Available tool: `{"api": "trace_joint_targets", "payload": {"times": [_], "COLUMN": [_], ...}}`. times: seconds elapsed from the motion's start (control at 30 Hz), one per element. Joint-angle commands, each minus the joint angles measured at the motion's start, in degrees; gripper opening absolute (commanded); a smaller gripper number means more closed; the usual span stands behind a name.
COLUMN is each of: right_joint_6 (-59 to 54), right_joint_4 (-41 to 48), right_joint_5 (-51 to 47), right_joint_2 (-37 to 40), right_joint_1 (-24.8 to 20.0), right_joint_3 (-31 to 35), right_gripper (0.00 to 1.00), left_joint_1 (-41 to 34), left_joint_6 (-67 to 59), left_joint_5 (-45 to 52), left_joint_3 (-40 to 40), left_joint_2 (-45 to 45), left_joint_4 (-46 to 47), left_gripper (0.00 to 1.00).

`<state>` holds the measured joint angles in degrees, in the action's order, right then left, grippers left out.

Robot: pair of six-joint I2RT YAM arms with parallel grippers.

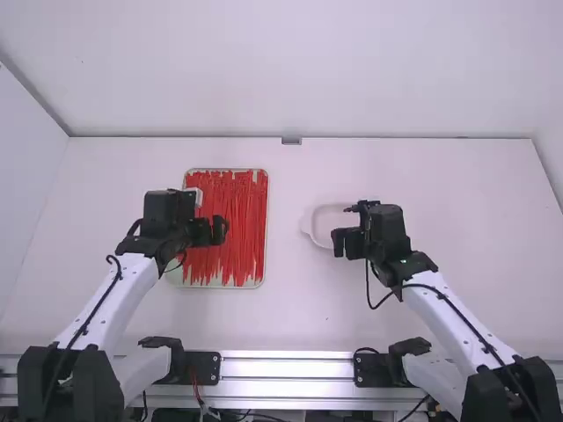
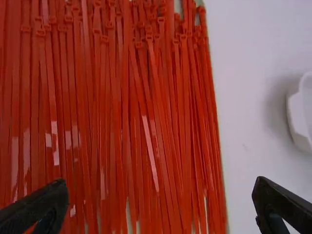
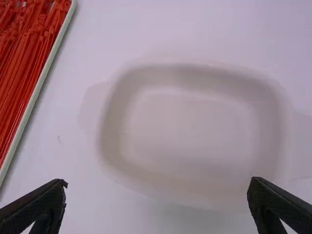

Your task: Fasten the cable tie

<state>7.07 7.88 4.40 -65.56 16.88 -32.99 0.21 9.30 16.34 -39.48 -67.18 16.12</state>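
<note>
Left tool wide over glossy orange cable ties, right tool wide over rounded dish

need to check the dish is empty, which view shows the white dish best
The right wrist view: the white dish sits nearly whole and central, rim and bare inside visible. The high view shows it partly hidden behind the right gripper. The left wrist view catches one edge.
</note>
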Motion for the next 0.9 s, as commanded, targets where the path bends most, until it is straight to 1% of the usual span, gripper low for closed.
{"api": "trace_joint_targets", "payload": {"times": [0.0,0.13,0.23,0.3,0.33,0.43,0.47,0.57,0.6,0.63,0.7,0.87], "right_joint_6": [0.2,0.2,0.0,0.0,0.0,0.0,0.0,0.0,0.0,0.0,0.0,0.0], "right_joint_4": [0.0,-0.1,-0.1,-0.1,-0.1,0.0,0.0,0.0,0.0,0.0,-0.1,0.1], "right_joint_5": [0.3,0.2,0.2,-0.4,-0.4,-0.5,-0.5,-0.4,-0.4,-0.4,-0.4,-0.5], "right_joint_2": [-0.4,-0.4,-0.4,-0.4,-0.4,-0.4,-0.4,-0.4,-0.4,-0.4,-0.4,-0.4], "right_joint_1": [-0.6,-0.7,0.1,0.5,0.5,0.5,0.5,0.3,0.3,0.3,0.3,0.4], "right_joint_3": [-2.0,-2.0,-2.0,-2.0,-2.0,-2.0,-2.0,-2.0,-2.0,-2.0,-2.0,-2.0], "right_gripper": [1.0,1.0,1.0,1.0,0.99,1.0,1.0,0.99,1.0,1.0,1.0,1.0], "left_joint_1": [-0.2,-0.2,-0.2,-0.3,-0.3,-0.3,-0.3,-0.3,-0.3,-0.4,-1.5,-3.7], "left_joint_6": [0.4,0.0,-1.3,-2.3,-2.3,-2.7,-2.8,-3.1,-3.1,-3.1,-3.5,-4.8], "left_joint_5": [0.6,0.6,0.7,0.6,0.6,0.7,0.7,0.8,0.8,0.8,0.8,-0.5], "left_joint_3": [-1.5,-4.2,-8.7,-13.1,-13.4,-19.3,-19.6,-25.0,-25.2,-27.0,-30.6,-36.7], "left_joint_2": [-0.4,-0.7,-2.5,-5.3,-5.6,-11.6,-11.9,-19.5,-19.9,-22.7,-28.3,-36.3], "left_joint_4": [-0.9,1.1,4.2,7.2,7.4,10.2,10.3,11.6,11.6,11.7,12.2,13.9], "left_gripper": [0.99,0.99,0.99,0.99,0.99,0.99,0.99,0.99,0.99,0.99,0.99,0.99]}}
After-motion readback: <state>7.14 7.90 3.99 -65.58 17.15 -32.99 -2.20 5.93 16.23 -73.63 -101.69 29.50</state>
